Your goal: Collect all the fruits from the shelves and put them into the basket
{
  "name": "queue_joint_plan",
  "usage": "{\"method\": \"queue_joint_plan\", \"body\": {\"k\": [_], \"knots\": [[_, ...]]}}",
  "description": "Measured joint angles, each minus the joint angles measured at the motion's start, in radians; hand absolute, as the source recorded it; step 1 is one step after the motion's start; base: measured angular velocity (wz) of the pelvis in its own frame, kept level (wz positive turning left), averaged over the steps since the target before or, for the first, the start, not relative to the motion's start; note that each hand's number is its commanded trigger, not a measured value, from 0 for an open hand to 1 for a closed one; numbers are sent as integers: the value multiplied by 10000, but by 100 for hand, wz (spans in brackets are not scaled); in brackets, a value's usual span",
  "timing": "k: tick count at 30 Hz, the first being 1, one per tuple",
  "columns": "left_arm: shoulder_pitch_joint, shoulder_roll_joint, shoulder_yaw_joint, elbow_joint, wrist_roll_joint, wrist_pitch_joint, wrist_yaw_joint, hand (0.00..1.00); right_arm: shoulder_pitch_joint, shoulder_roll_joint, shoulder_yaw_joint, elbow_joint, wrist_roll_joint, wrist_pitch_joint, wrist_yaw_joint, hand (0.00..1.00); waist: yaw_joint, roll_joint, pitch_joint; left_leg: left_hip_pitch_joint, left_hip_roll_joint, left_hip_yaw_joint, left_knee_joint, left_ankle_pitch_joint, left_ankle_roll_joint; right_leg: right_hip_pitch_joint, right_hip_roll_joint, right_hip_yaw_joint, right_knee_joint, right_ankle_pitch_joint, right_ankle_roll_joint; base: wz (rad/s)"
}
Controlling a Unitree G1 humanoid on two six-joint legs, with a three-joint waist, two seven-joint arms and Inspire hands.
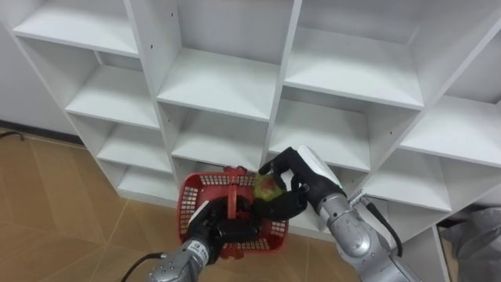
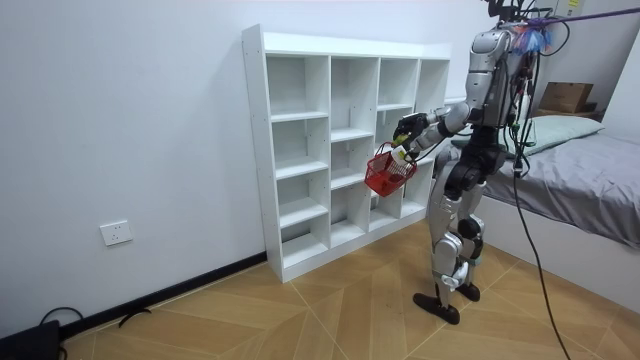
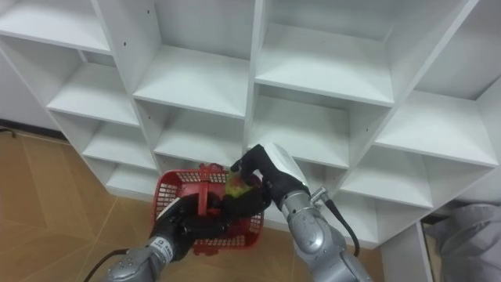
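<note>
The robot stands just before the white closet [image 2: 330, 150], with a bed [image 2: 590, 190] on the room view's right. The left hand [image 1: 221, 229] is low and near, its fingers curled around the handle [image 1: 233, 201] of the red basket [image 1: 188, 200]. The right hand [image 1: 304, 174] is just above the basket's right side. Its fingers and thumb are curled around a yellow-green fruit [image 1: 266, 186] with some red, held over the basket

Small yellow-green fruit [image 1: 267, 186] with a reddish blush, pinched in the curled fingers of the right hand [image 1: 307, 174], just above the open top of a red slatted plastic basket [image 1: 190, 205], basket gripped by the left hand [image 1: 223, 229], close before the white closet [image 1: 227, 86] shelves
</note>
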Motion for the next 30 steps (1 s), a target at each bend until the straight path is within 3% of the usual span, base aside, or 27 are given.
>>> {"method": "queue_joint_plan", "body": {"k": [12,14,16,17,18,19,20,21,30], "knots": [[67,18,-10,0,268,131,-63,100,-1,-47,230,-12,-82,162,84,100,14,14,-5,-37,-2,1,-2,0,1,-26,-4,-10,-1,0,0,0],[111,26,-12,0,264,141,-63,100,0,-63,300,-16,-102,207,91,96,18,10,-8,-26,-1,12,-3,0,1,-17,-3,8,4,0,0,0],[154,26,-12,-1,262,142,-63,100,22,-62,339,-15,-115,234,93,56,12,9,-9,-21,-1,12,-2,1,1,-13,-4,10,5,0,0,0],[170,28,-24,0,261,145,-60,100,29,-63,375,26,-115,254,82,50,16,5,-10,-16,0,11,-1,1,1,-10,-3,11,9,0,0,0],[177,34,-45,0,261,154,-50,100,29,-64,394,44,-112,267,70,24,14,4,-11,-11,-1,11,0,1,1,-6,-4,12,10,0,0,0],[208,43,-54,0,270,173,-46,100,30,-63,420,58,-151,279,70,19,28,-3,-15,-5,0,12,0,1,1,-4,-2,12,12,0,0,0],[246,45,-61,0,270,195,-46,100,44,-56,427,61,-166,280,73,4,28,-18,-19,-5,1,12,0,1,1,-5,-2,11,12,0,0,0],[264,46,-67,0,270,207,-46,100,51,-50,427,61,-167,280,73,0,27,-26,-19,-6,1,11,0,1,1,-4,-2,10,12,0,0,0],[287,123,23,-59,239,348,-49,100,219,-65,418,289,-256,361,312,0,17,-230,-63,-55,1,8,8,0,1,-4,-2,13,6,-3,3,0]]}}
